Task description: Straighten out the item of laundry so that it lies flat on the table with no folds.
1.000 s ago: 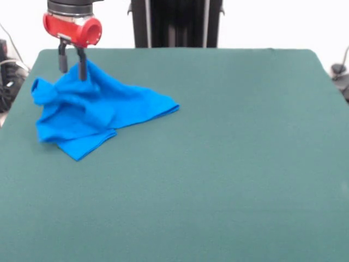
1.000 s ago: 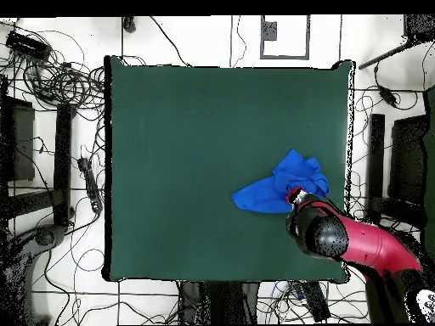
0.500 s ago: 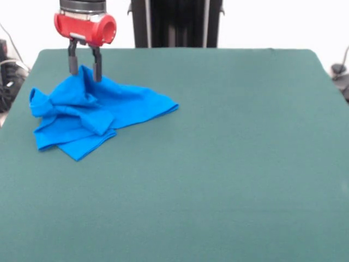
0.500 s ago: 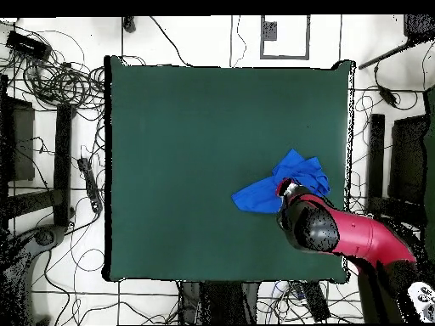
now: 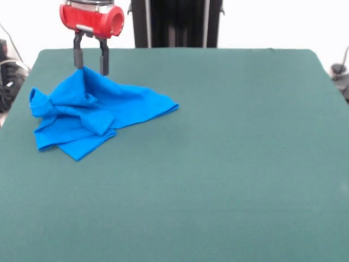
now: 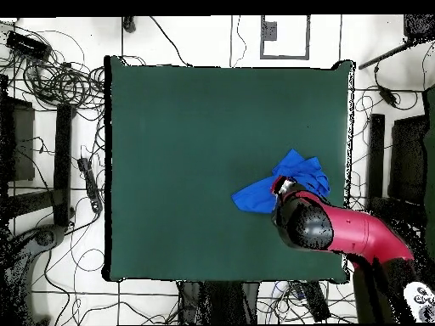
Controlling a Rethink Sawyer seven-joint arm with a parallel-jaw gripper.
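My gripper point(image 5: 91, 64) has risen and slid toward the table's middle over the last second. A second ago its fingers were down in the raised peak of the shirt point(image 5: 92, 112); now the tips sit at or just above the cloth's highest point, near the far edge. In that time the shirt sagged: the peak I was lifting has dropped, and the bundle at the left in the front view has settled lower. From half a second ago to now the cloth has hardly moved while I went on rising, so I judge that I have let go, or nearly so.

The fingers point(image 5: 103, 61) stand a little apart, with green table point(image 5: 234, 142) showing between them. I can't tell for sure whether a thread of fabric still touches the tips, but nothing hangs from them.

From overhead, my arm covers part of the shirt, which lies near the right edge of the table, toward my base.

The shirt is still crumpled: one point fans out toward the middle, the rest is folded over itself, print hidden. Flattening has barely begun; I think a fresh grasp on an outer edge is needed.
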